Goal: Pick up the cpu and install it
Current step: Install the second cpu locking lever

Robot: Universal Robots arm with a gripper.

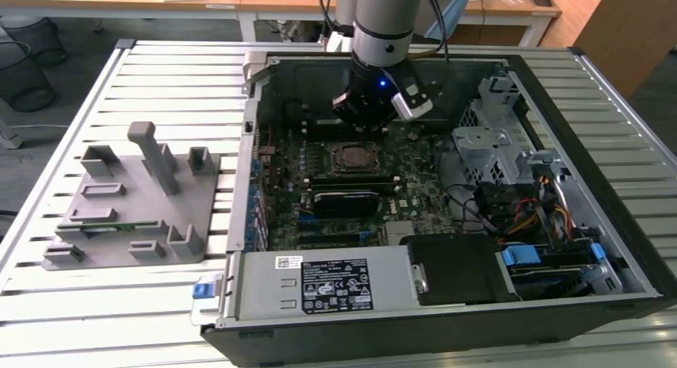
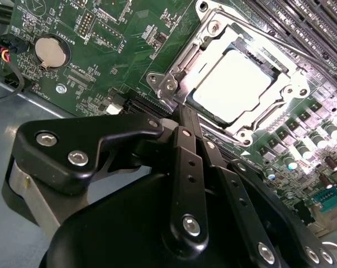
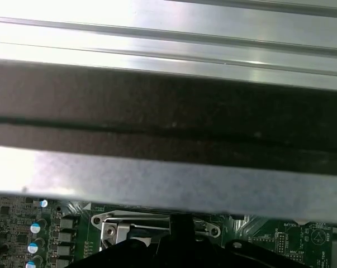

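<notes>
cpu seated in socket, arm above board

fixture tray (image 1: 132, 205), grey, on the slatted table (image 1: 170, 67) at the exterior view's left. computer case (image 1: 445, 320), open, to its right, motherboard (image 1: 317, 185) inside. cpu (image 2: 232, 84), silver top, lying flat inside the socket frame (image 2: 174, 84) in the second wrist view. gripper (image 2: 182, 114) close beside the socket, off the chip; fingers drawn together, clasping nothing. drive cage (image 1: 492, 142) at the exterior view's right.

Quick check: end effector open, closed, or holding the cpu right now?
End effector: fingers closed together, holding nothing; the cpu sits in the motherboard socket just beyond the tips.
</notes>
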